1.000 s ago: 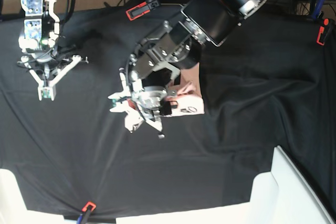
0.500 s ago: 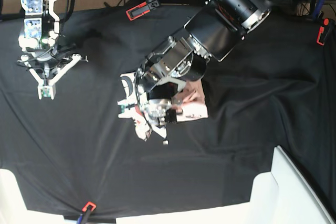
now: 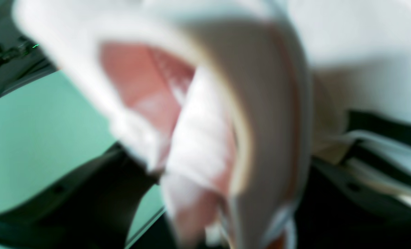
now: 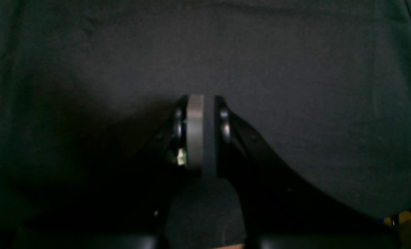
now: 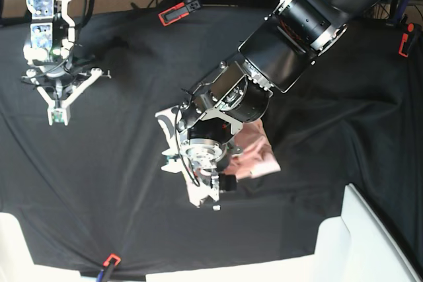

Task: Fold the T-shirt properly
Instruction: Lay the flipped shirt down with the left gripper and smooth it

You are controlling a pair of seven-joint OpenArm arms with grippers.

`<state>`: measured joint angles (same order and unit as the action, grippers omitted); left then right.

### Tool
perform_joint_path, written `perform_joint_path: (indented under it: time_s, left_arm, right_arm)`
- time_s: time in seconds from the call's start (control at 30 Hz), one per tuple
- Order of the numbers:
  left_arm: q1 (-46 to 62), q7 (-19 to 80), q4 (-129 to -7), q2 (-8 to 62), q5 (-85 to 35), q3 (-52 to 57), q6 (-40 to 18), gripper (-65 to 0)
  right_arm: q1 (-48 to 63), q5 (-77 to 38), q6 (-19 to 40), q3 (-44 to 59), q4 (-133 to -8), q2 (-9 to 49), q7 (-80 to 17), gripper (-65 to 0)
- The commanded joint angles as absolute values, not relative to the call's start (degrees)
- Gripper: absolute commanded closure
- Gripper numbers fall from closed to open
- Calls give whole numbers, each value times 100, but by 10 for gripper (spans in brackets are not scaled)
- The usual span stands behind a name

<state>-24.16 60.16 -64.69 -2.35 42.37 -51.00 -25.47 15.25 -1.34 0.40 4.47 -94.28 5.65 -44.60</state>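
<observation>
Right claw (image 4: 202,133) pressed together; left claw's (image 5: 198,179) state unclear over one bunched T-shirt (image 5: 254,153).

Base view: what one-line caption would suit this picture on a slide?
Left claw over a bunched pink T-shirt on the black cloth; right claw shut, apart.

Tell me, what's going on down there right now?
Right gripper shut, empty, parked over the black cloth. Left gripper down on the folded pink T-shirt, grip unclear. Nothing in the way.
</observation>
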Motion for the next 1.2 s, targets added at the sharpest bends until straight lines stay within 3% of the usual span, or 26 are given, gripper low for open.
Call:
perform_joint_path:
  time_s: [0.0, 0.47, 0.6, 0.8, 1.07, 1.17]
  left_arm:
    - [-2642, 6053, -6554, -259, 4505, -5068, -2475, -317]
    - [-2598, 5842, -6571, -215, 5103, -3881, -2492, -363]
    - [-2466, 5833, -6589, -259, 5095, -3873, -2492, -425]
    - [-2527, 5859, -6615, -356, 4075, -3855, -2492, -427]
    - [-2668, 5886, -6897, -347, 4013, -3855, -2484, -427]
    - [-2642, 5895, -7371, -347, 4031, -3644, -2484, -427]
  right_arm:
    - [1464, -110, 31, 453, -9516, 602, -4365, -52]
    - [1455, -110, 31, 435, -9516, 532, -4365, -52]
    - [1446, -110, 31, 435, -9516, 523, -4365, -52]
    - [1455, -110, 31, 435, -9516, 523, -4365, -52]
    - [1464, -110, 31, 435, -9516, 523, -4365, -52]
    - [1464, -110, 453, 435, -9516, 470, -4382, -52]
